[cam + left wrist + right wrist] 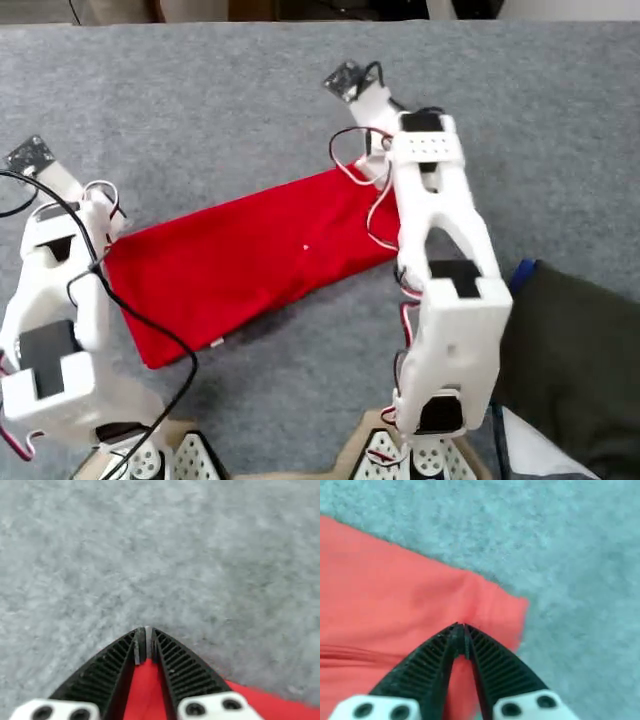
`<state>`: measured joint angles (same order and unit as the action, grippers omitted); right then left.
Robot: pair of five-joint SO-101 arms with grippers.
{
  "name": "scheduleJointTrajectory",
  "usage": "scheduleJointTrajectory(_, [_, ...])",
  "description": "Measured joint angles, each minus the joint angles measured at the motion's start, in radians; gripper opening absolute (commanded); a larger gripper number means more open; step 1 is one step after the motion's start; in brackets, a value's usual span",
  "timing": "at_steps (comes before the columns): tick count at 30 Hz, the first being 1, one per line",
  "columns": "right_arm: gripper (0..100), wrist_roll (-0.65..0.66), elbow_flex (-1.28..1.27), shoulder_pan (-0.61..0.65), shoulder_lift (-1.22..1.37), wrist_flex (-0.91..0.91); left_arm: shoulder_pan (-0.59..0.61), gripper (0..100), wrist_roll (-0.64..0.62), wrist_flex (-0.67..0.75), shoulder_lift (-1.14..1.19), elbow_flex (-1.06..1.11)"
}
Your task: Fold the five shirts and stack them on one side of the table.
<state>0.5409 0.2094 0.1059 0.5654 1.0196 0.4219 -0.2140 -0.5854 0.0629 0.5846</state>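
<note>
The grey, felt-covered table (200,110) bears a red shirt (250,265), a long folded strip across its middle, and a dark garment (575,360) near right.

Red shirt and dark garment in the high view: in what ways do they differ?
The red shirt lies in the middle as a long flat band; the dark garment sits at the right of the view, partly out of frame. The left gripper and right gripper are shut but empty at the red shirt's ends; nothing holds the dark garment. Both rest on the gray table.
</note>
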Motion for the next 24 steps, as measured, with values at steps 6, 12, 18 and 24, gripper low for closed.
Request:
scheduleJointTrajectory(6, [0.5, 0.034, 0.120, -0.018, 0.144, 0.029, 0.020, 2, 0.028, -0.058, 0.015, -0.051])
scheduleJointTrajectory(12, [0.5, 0.069, 0.276, -0.040, 0.238, 0.121, 0.091, 2, 0.028, -0.066, 0.015, -0.054])
scheduleJointTrajectory(18, [0.5, 0.115, 0.347, -0.046, 0.262, 0.183, 0.106, 2, 0.029, -0.066, 0.015, -0.054])
scheduleJointTrajectory(24, [0.5, 0.115, 0.347, -0.046, 0.262, 0.183, 0.080, 2, 0.026, -0.207, 0.017, -0.127])
